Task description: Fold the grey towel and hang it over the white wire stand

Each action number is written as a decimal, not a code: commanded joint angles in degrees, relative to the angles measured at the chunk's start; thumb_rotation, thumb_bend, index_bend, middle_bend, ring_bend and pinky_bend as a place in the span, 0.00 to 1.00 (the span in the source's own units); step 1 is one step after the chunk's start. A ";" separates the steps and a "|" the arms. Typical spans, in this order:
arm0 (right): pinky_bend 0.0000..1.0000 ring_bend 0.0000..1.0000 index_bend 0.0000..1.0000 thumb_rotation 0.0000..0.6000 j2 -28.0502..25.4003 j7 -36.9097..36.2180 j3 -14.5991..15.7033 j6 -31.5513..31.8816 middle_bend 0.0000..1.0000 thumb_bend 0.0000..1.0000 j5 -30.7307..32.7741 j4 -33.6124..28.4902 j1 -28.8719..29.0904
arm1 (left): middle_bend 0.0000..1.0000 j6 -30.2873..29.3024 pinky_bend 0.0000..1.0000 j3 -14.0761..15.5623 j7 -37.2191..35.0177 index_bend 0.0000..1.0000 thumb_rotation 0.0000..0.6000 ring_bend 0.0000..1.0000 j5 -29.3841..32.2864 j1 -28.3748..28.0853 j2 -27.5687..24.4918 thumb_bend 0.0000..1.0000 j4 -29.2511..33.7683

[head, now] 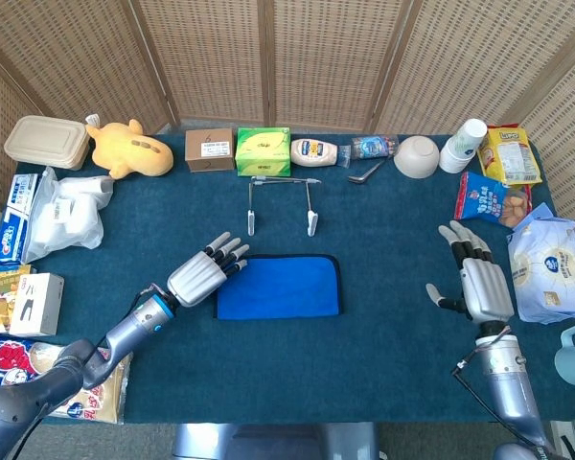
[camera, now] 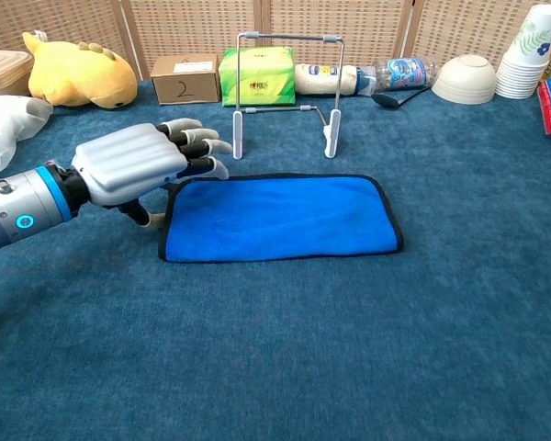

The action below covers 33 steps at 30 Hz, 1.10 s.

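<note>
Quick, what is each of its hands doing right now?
Left hand: open, fingers spread beside the towel, holding nothing.
Right hand: open, empty.

Along the far edge of the dark blue cloth-covered table stand a yellow plush toy, a brown cardboard box, a green tissue box, a white squeeze bottle lying on its side and a white bowl turned upside down. A stack of white paper cups and a yellow snack bag sit at the far corner, with a beige lidded container at the opposite one.

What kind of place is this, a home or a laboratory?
Probably a staged test area: a blue-covered table enclosed by wicker screens, with unrelated props lined up, such as a plush toy and paper cups.
</note>
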<state>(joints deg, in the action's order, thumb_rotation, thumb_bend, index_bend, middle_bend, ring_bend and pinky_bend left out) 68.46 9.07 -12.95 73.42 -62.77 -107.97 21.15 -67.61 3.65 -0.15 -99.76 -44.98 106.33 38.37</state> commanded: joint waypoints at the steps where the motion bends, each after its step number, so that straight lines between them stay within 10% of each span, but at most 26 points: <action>1: 0.00 0.00 0.04 1.00 -0.07 -0.02 0.03 0.04 0.03 0.28 -0.03 -0.04 -0.08 | 0.10 -0.72 0.00 -0.36 -0.80 0.21 1.00 0.00 0.12 -0.30 0.71 0.35 -0.44; 33: 0.00 0.00 0.04 1.00 -0.24 0.33 -0.63 0.77 0.03 0.27 -0.08 -1.41 -0.36 | 0.17 -4.73 0.00 -0.25 -7.92 0.35 1.00 0.00 0.86 0.29 1.12 0.42 -1.17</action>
<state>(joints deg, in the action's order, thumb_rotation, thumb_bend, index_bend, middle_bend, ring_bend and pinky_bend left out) 68.22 9.41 -13.58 74.19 -62.84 -109.38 20.79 -72.45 3.43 -7.96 -98.96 -44.61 107.32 37.34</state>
